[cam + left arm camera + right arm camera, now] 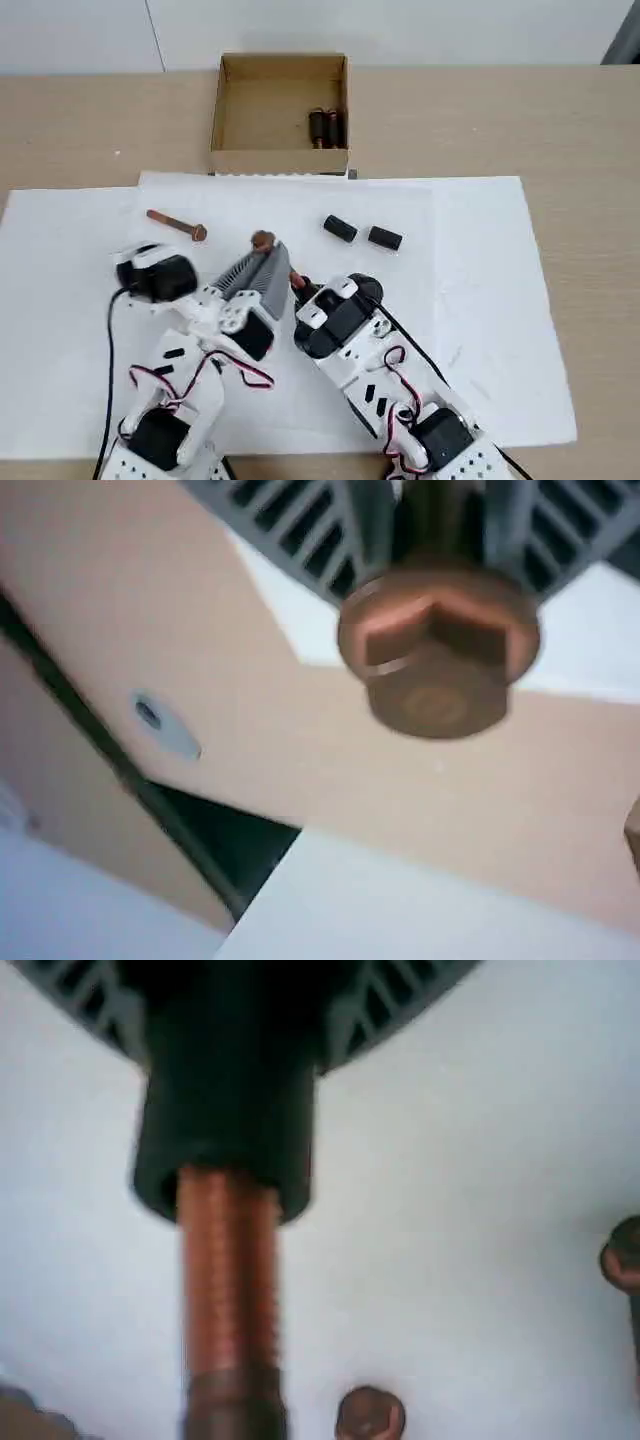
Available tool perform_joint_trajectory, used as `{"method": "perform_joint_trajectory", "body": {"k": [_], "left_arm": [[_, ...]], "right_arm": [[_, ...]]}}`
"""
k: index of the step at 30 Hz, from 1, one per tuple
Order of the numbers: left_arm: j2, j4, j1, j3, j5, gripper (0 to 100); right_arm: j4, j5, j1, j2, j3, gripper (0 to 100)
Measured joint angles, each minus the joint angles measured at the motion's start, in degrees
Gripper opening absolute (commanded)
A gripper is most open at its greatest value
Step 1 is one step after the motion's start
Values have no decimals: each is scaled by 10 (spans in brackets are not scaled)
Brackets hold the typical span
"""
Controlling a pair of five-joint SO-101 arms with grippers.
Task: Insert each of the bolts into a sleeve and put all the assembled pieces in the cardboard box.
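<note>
The left gripper [268,258] hangs over the big white paper sheet [480,300] that lies on the light brown wooden tabletop [590,130]. Its grey fingers [290,520] pinch a copper bolt with a six-sided head [437,655]. Just beside it is the right gripper [301,288]. Its fingers are pressed tight on a short black sleeve [225,1130]. The bolt's threaded shaft [228,1290] sticks into the open end of that sleeve. A loose long copper bolt [176,224] lies flat on the paper. A second black sleeve [340,228] and a third black sleeve [385,238] lie near each other on the paper. The open cardboard box [280,160] sits on the tabletop at the paper's far edge. Dark assembled pieces [325,127] lie inside it by one wall.
</note>
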Motion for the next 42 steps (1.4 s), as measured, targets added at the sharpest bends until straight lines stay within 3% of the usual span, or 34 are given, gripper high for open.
{"method": "perform_joint_trajectory", "body": {"k": [6,18,34,42], "left_arm": [[-1,0,3,0,-24,5],[-1,25,18,-1,-86,5],[-1,70,49,11,-36,8],[-8,132,67,13,-39,209]], "right_arm": [[0,0,0,0,0,3],[0,73,0,0,0,3],[-40,77,1,0,0,3],[-37,79,3,5,0,3]]}}
